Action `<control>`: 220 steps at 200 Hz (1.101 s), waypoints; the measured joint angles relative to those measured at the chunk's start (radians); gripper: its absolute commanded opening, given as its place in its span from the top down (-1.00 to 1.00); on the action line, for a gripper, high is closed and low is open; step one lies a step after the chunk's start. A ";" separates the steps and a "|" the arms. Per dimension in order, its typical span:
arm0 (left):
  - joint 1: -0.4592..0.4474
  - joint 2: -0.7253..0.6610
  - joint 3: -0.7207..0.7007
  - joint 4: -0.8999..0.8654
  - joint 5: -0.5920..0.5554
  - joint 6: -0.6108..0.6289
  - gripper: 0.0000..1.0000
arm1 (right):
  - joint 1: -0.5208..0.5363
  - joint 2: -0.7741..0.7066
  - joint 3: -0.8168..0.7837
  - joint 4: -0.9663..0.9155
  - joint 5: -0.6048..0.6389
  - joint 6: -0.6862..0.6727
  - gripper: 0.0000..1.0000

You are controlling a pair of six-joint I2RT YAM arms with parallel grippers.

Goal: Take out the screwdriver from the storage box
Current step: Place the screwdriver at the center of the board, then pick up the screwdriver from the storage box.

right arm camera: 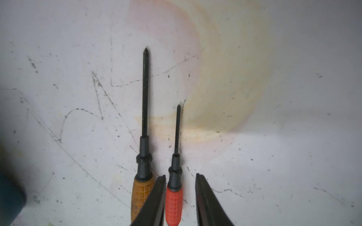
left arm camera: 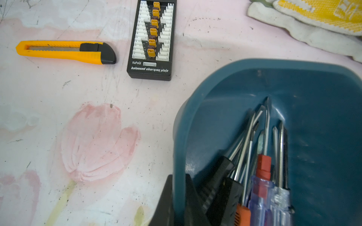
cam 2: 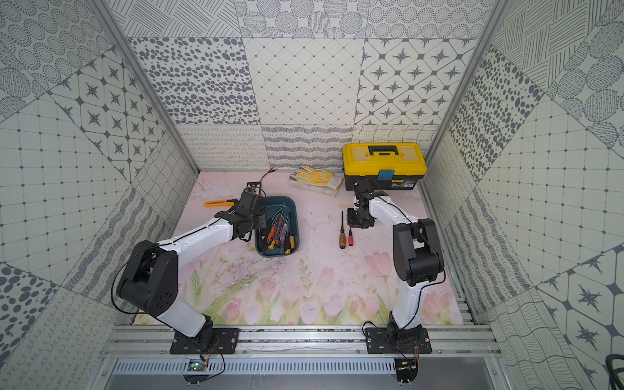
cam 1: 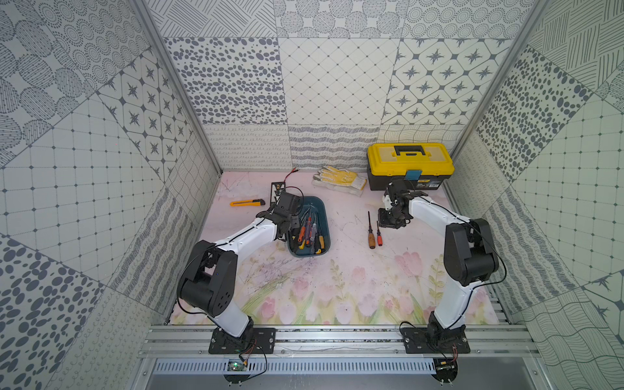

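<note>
Right wrist: right pincer (right arm camera: pixel 180 175) parted astride red screwdriver (right arm camera: pixel 174 203), lying on worktop (right arm camera: pixel 274 156) beside orange screwdriver (right arm camera: pixel 142 193), both outside storage box (left arm camera: pixel 274 63); left pincer (left arm camera: pixel 179 205) clamps box rim. Step: likely set-down. Next: lift clear without nudging either.

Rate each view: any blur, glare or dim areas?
Both top views: sharp, evenly lit, no glare. Left wrist: utility knife crisp, storage box rim and screwdriver handles smeared. Right wrist: red-handled screwdriver fairly sharp, right hand fingers soft, corners dim.
</note>
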 measured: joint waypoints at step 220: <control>0.000 -0.023 -0.079 0.072 0.153 -0.002 1.00 | 0.442 0.066 0.107 0.272 -0.188 0.254 0.11</control>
